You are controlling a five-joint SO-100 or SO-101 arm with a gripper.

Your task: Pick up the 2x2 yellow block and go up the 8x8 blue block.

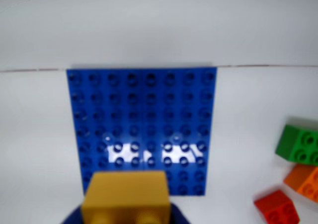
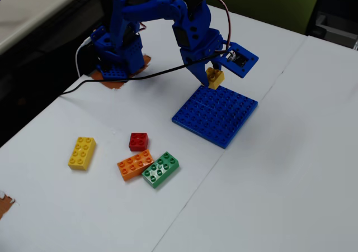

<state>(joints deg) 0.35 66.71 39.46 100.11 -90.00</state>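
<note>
My blue gripper (image 2: pixel 211 80) is shut on the 2x2 yellow block (image 2: pixel 215 77) and holds it in the air just above the far edge of the 8x8 blue block (image 2: pixel 215 114). In the wrist view the yellow block (image 1: pixel 125 196) fills the bottom centre, with blue jaw parts on both sides of it, and the blue baseplate (image 1: pixel 144 119) lies flat on the white table beyond it. The block looks clear of the plate's studs in the fixed view.
Loose bricks lie left of the plate in the fixed view: a long yellow brick (image 2: pixel 82 152), a red brick (image 2: pixel 138 141), an orange brick (image 2: pixel 135 164), a green brick (image 2: pixel 160 169). In the wrist view green (image 1: pixel 299 143), orange (image 1: pixel 304 180) and red (image 1: pixel 277 207) bricks sit at right.
</note>
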